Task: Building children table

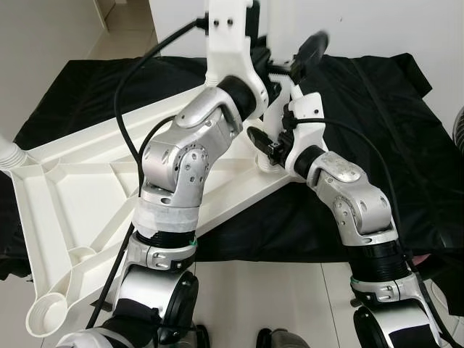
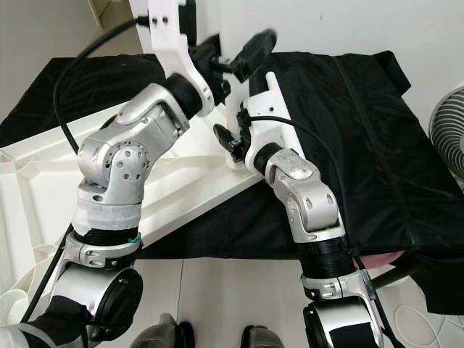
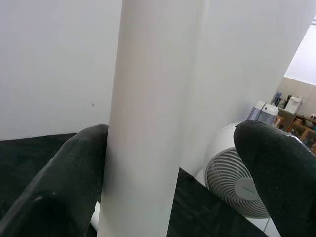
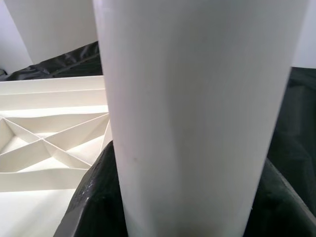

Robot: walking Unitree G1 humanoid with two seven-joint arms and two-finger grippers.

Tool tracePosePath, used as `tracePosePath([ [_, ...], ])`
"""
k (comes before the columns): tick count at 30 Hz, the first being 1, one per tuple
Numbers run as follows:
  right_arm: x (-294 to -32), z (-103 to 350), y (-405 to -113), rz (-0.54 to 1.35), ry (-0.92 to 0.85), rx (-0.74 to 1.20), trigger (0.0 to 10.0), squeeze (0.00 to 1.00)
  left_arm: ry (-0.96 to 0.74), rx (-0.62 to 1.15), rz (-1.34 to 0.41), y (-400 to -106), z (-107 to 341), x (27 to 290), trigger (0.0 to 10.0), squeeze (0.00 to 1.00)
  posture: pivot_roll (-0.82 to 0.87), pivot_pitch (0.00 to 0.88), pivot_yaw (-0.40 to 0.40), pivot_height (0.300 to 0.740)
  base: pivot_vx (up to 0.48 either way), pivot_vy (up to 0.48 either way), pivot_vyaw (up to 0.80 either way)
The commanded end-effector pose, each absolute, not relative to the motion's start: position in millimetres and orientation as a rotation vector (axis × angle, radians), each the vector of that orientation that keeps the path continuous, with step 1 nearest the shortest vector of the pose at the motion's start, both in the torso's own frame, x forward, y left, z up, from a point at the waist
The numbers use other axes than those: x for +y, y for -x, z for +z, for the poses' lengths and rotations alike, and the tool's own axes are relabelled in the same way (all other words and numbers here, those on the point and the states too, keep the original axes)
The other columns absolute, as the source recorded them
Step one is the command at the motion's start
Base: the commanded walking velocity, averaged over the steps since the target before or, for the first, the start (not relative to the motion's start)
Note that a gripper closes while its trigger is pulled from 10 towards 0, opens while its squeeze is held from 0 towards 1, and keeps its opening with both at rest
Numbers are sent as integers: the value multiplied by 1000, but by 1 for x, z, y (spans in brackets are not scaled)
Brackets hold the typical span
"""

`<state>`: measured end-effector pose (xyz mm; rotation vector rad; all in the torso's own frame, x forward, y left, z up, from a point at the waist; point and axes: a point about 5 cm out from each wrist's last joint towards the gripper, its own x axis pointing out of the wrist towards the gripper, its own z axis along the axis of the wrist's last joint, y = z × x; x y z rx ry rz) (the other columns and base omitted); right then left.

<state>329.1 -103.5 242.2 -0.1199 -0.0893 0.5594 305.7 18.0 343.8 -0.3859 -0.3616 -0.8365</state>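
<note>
1. White plastic makes up the whole job: an upturned tabletop lies rib-side up on a black cloth spread over a table, with a round leg socket open at its near left corner.
2. A white table leg stands upright at the tabletop's far right corner, its long axis vertical, rising between the two arms.
3. The left gripper reaches the leg high up. One black finger lies against the leg's side, while the other finger stands well clear, so these fingers are spread wide and not clamped on the leg.
4. The right gripper is lower, near the leg's foot at the tabletop corner. Its dark fingers wrap close on both sides of the leg, and it looks closed on it, holding it.
5. The relation that matters is leg over socket: the leg must go straight down along its own axis into the corner socket, which the arms hide, so whether it is seated cannot be told.
6. The right arm is nearer the joint and would best steady the foot. The left arm, higher up, would best keep the leg plumb and press down.
7. A fan stands off to the right, beyond the cloth.
</note>
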Motion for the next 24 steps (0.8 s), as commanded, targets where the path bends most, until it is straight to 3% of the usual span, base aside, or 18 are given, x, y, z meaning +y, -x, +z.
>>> tracePosePath([
  [1,-102,243,-329,558,124,-90,10000,0,447,-400,-936,-292,354,2,10000,0,-103,116,58,740,0,0,0],
  [8,-105,243,-330,523,104,-97,10000,0,442,-395,-956,-290,353,1,10000,0,-103,116,58,740,0,0,0],
  [13,-114,249,-333,453,57,-140,10000,0,334,-334,-830,-304,332,8,10000,0,-105,124,56,740,0,0,0],
  [24,-129,246,-336,346,4,-158,10000,0,336,-281,-736,-314,315,25,10000,0,-100,124,47,740,0,0,0],
])
